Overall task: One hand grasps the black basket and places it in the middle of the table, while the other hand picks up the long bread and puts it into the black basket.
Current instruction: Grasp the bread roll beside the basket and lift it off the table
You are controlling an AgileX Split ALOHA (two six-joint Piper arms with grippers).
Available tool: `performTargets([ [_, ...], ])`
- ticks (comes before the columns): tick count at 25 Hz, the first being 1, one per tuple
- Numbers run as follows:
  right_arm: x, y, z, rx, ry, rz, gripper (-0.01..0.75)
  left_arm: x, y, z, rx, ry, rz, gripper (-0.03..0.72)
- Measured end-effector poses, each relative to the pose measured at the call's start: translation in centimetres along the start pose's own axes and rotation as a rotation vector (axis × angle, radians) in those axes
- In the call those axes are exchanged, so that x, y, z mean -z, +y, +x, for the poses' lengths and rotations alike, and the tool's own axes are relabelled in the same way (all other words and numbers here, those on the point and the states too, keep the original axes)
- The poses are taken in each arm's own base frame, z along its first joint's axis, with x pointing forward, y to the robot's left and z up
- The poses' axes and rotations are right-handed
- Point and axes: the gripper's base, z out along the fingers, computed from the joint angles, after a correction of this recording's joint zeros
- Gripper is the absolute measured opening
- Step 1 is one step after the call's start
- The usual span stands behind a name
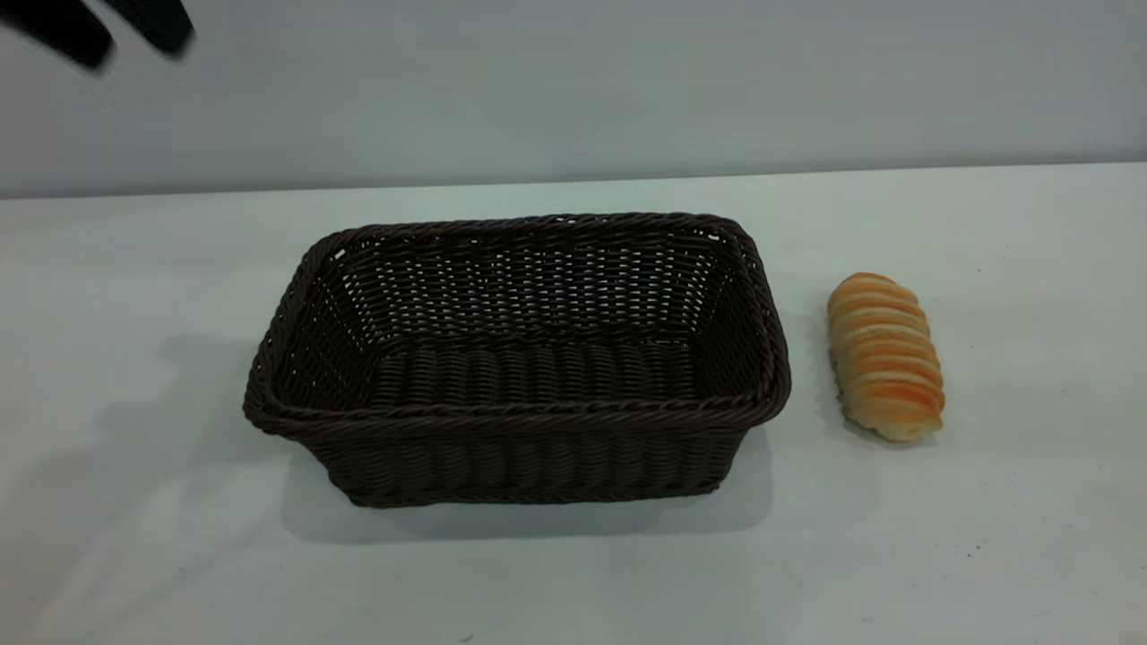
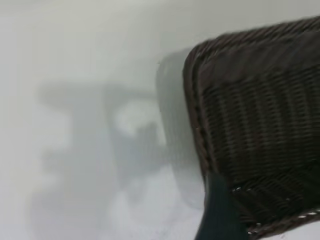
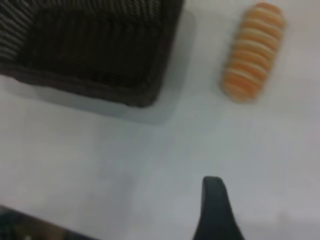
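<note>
**Ana:** Basket first: where does it sit? The black basket (image 1: 517, 358) stands upright on the table (image 1: 986, 537), roughly at the middle of the exterior view, and it holds nothing.

**Ben:** Agreed. So I judge the first half of the job done, or nearly so. Nothing grips the rim; the left gripper (image 1: 99, 31) shows as two dark fingers high at the exterior view's top left corner, well apart from the basket, with a gap between them, so the jaws look released and hold nothing.

**Ana:** Its wrist camera fits that: a corner of the basket below it, shadow on the white top, one dark finger (image 2: 216, 215) at the frame edge.

**Ben:** And the long bread (image 1: 885, 356)?

**Ana:** It lies flat on the table just beside the basket's right end, not touching it, long axis running roughly front to back. Untouched, as far as I can see.

**Ben:** The right arm?

**Ana:** Out of the exterior view. From its wrist camera I see only one dark fingertip (image 3: 215, 210) above bare table, the bread and a basket corner farther off. Whether that gripper is spread or closed I cannot tell.

**Ben:** Then what is left is the whole second half: reach the bread, grasp it across its width, lift it over the braided rim and set it inside.
</note>
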Motion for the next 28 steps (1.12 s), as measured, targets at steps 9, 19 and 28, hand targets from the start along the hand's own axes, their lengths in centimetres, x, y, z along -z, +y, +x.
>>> performTargets([
  [9, -10.1, -3.1, -4.7, -0.092, 0.064, -0.012, 0.508, 6.6, -1.5, 1.7, -0.074, -0.055, 0.013, 0.553],
  [19, -21.1, -7.0, -5.5, -0.113, 0.175, 0.041, 0.508, 8.9, -2.2, 3.1, -0.174, -0.023, 0.025, 0.553],
  [28, -28.3, -8.2, -1.1, -0.108, 0.306, 0.025, 0.469, 9.1, -2.3, 3.6, -0.172, 0.016, 0.043, 0.553],
])
